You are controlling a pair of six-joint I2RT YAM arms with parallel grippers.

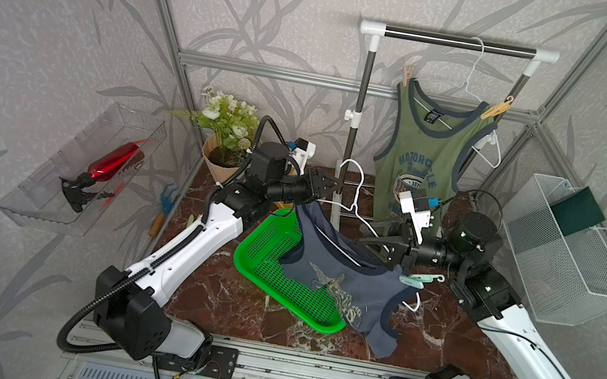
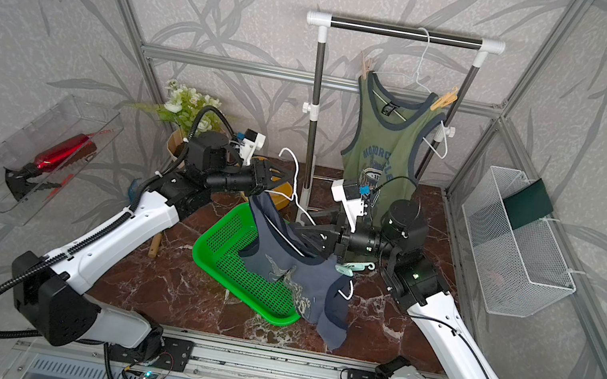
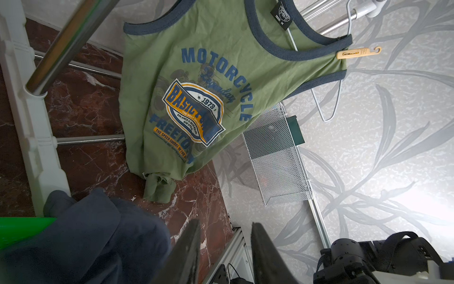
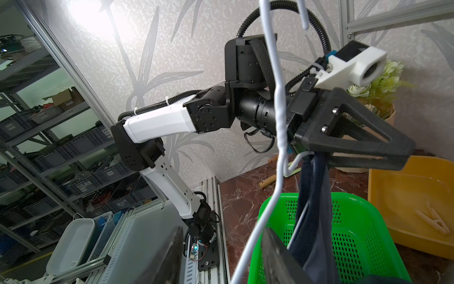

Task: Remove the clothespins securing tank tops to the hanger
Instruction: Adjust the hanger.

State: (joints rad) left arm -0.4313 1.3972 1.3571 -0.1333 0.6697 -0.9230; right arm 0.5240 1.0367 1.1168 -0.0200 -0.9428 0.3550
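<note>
The olive-green tank top (image 1: 418,151) hangs on a white hanger from the rack (image 1: 458,41). A tan clothespin (image 1: 407,74) and a yellowish one (image 1: 497,106) clip its straps. The slate-blue tank top (image 1: 339,285) droops from a second white hanger (image 1: 352,190) into the green basket (image 1: 265,251), and a pale mint clothespin (image 1: 420,281) sits at its right strap. My left gripper (image 3: 224,222) grips this top's raised strap. My right gripper (image 4: 223,228) is open, and the hanger wire (image 4: 255,233) leans against one finger.
A yellow bin (image 4: 405,196) behind the basket holds one loose tan clothespin (image 4: 433,221). A potted plant (image 1: 228,118) stands at the back left, a wire basket (image 1: 564,253) on the right wall, and a clear tray with a red spray bottle (image 1: 117,162) on the left wall.
</note>
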